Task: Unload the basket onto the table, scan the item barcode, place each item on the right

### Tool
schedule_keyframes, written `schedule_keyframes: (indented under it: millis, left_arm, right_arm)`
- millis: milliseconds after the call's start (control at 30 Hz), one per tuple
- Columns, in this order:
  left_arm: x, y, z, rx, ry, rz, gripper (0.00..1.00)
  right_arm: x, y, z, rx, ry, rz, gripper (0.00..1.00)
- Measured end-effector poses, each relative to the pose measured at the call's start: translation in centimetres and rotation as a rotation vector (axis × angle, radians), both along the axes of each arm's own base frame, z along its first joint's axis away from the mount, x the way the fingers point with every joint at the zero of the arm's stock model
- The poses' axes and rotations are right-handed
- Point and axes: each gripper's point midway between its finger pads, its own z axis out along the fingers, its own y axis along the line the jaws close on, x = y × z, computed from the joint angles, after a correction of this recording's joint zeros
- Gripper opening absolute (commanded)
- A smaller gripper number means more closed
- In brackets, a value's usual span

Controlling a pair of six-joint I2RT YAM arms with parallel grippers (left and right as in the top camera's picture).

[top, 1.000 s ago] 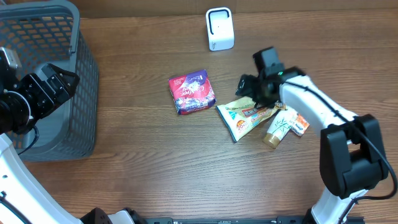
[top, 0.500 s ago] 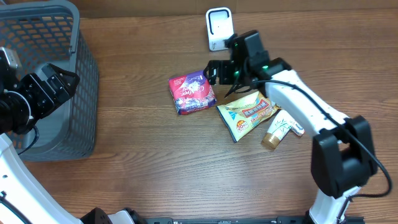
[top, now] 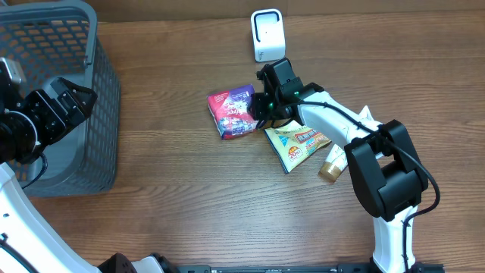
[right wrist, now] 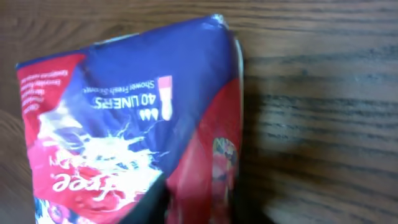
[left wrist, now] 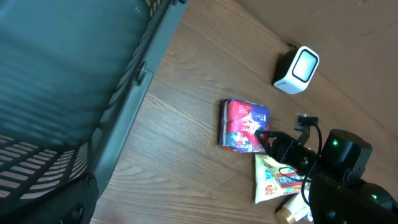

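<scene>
The red and blue packet [top: 231, 114] is lying flat on the bench [top: 189, 212]. It is sitting in front of the white scanner [top: 267, 36] and slightly to its left, clearly apart from it. The right arm [top: 333, 120] is stretching across from the scanner's right. The right jaws are sitting almost straight in front of the scanner, against the packet's right edge.

In the right wrist view the packet is filling most of the frame, with "40 LINERS" reading upside down. A strip of its red edge is showing between 2 dark finger shapes at the bottom. I cannot tell whether the jaws are clenching on that edge or only bracketing it.

A yellow snack pouch [top: 297, 144] is lying farther from the scanner than the packet, just beside it and under the arm. A tube [top: 332, 165] is lying beyond the pouch, farther right of the scanner. A grey basket [top: 102, 91] is standing well to the scanner's left. The left arm [top: 30, 125] is hanging over it, and the left jaws are standing released and gripping nothing.
</scene>
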Motion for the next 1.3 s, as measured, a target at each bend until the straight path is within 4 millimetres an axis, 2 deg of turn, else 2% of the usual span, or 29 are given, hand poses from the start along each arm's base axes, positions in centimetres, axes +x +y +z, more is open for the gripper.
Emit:
schedule_keyframes:
  millis: [233, 367, 433, 500, 600, 733, 833, 967, 1033, 1133, 1300]
  left_arm:
    - [0.0, 0.0, 0.0, 0.0, 0.0, 0.0, 1.0]
    - [0.0, 0.0, 0.0, 0.0, 0.0, 0.0, 1.0]
    - [0.0, 0.0, 0.0, 0.0, 0.0, 0.0, 1.0]
    - [0.0, 0.0, 0.0, 0.0, 0.0, 0.0, 1.0]
    - [0.0, 0.0, 0.0, 0.0, 0.0, 0.0, 1.0]
    - [0.0, 0.0, 0.0, 0.0, 0.0, 0.0, 1.0]
    - [0.0, 0.0, 0.0, 0.0, 0.0, 0.0, 1.0]
    - [0.0, 0.0, 0.0, 0.0, 0.0, 0.0, 1.0]
    - [0.0, 0.0, 0.0, 0.0, 0.0, 0.0, 1.0]
    - [0.0, 0.0, 0.0, 0.0, 0.0, 0.0, 1.0]
    - [0.0, 0.0, 0.0, 0.0, 0.0, 0.0, 1.0]
  right_arm:
    - [-0.4, -0.9, 0.3, -0.047, 0.035, -0.035, 0.04]
    - [-0.8, -4.2, 1.6, -0.216, 0.04, -0.108, 0.04]
    - [-0.3, -6.2, 3.6, -0.311, -0.01, -0.16, 0.04]
    - [0.6, -8.2, 6.4, -0.42, -0.097, -0.225, 0.04]
    - [1.2, -10.3, 10.9, -0.565, -0.244, -0.311, 0.04]
    - [0.3, -12.0, 13.4, -0.76, -0.355, -0.362, 0.04]
    - [-0.1, -13.4, 13.1, -0.906, -0.378, -0.373, 0.04]
    - [-1.0, -15.8, 11.4, -1.118, -0.338, -0.335, 0.04]
    - [-1.3, -16.2, 10.6, -1.178, -0.325, -0.311, 0.04]
    - [-1.7, -15.2, 10.1, -1.188, -0.333, -0.282, 0.04]
    - [-3.5, -10.8, 9.2, -1.162, -0.371, -0.175, 0.05]
